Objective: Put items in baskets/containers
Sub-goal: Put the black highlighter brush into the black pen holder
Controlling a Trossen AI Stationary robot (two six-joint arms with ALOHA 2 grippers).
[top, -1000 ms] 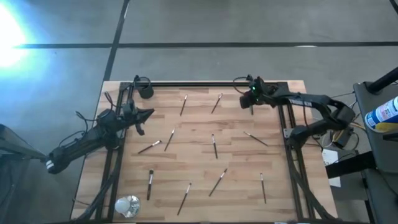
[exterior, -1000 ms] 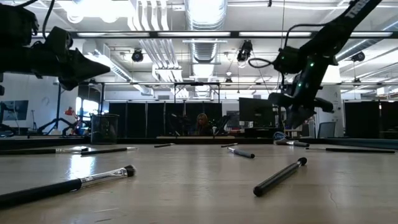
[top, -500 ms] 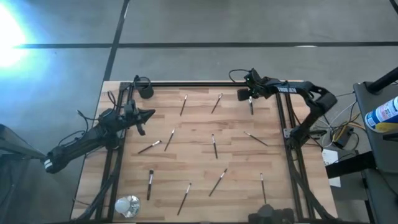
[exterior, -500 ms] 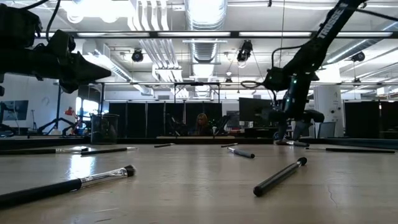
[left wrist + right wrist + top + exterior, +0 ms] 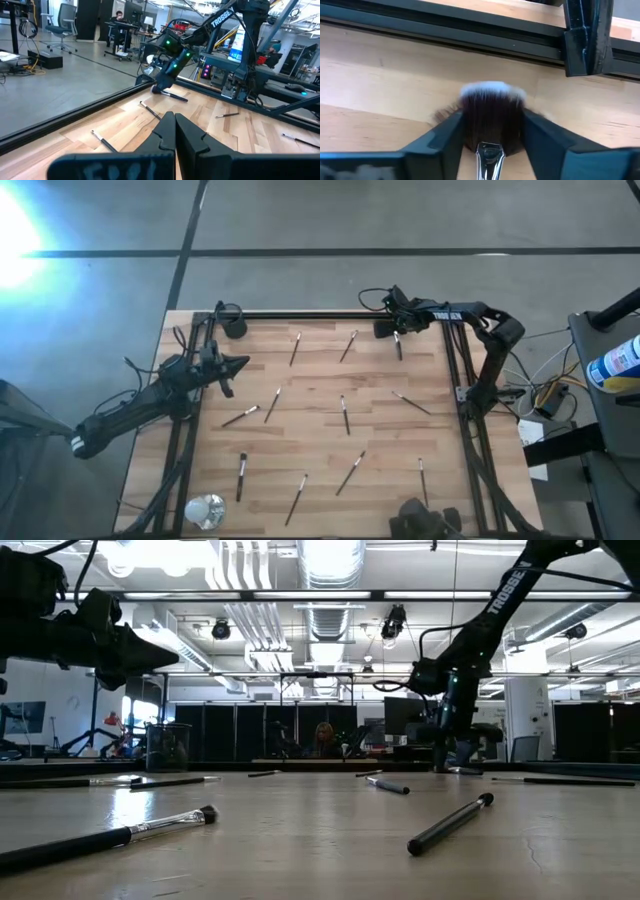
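Several thin makeup brushes lie flat and scattered over the wooden table. One with a fluffy head lies at the far right. My right gripper is open and low over that head, one finger on each side. The small black cup stands upright in the far left corner. My left gripper hovers shut and level near the table's left edge, above the wood, holding nothing. My right gripper has its open fingers on either side of the brush's fluffy head, and the outer bristles reach both inner finger faces. The fingers come steeply from above and lie across the brush. The brush lies on the table, its silvery ferrule between the fingers.
A black frame rail runs along the far edge just past the fluffy brush, with a post beside it. A shiny clear-whitish round object sits at the near left corner. More rails run along the left and right edges.
My right gripper has moved toward the table's left edge along the far rail and has come down, ending low over the fluffy brush's head. My left arm has kept still.
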